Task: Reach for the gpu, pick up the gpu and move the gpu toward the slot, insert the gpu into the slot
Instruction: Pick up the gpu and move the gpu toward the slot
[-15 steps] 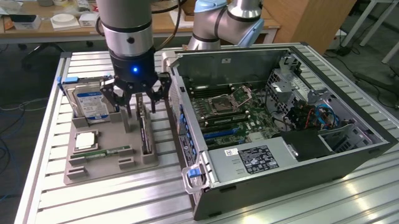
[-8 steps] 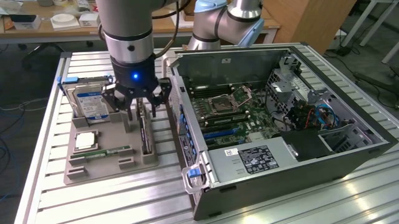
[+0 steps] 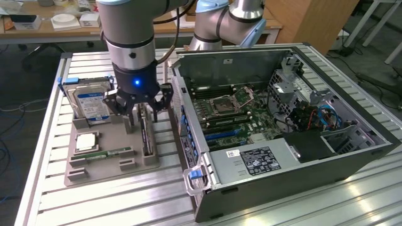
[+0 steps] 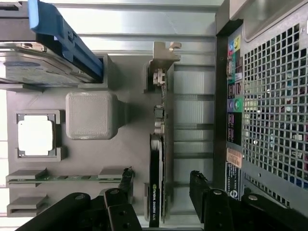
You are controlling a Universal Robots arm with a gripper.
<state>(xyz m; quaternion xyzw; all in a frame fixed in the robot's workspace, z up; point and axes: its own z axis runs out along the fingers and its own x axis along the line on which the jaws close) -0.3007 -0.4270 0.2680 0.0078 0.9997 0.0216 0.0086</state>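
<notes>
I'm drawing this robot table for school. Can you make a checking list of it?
Surface: slotted metal table with a grey tray.
Job's things: gpu stands on edge in the tray; open computer case beside it.
Clutter: hard drive, processor chip, memory stick, in the tray.
Grippers: gripper open, a finger either side of the gpu, not squeezing.
Cables: blue and red wires inside the case.
Surroundings: wooden desk and another robot arm behind.
</notes>
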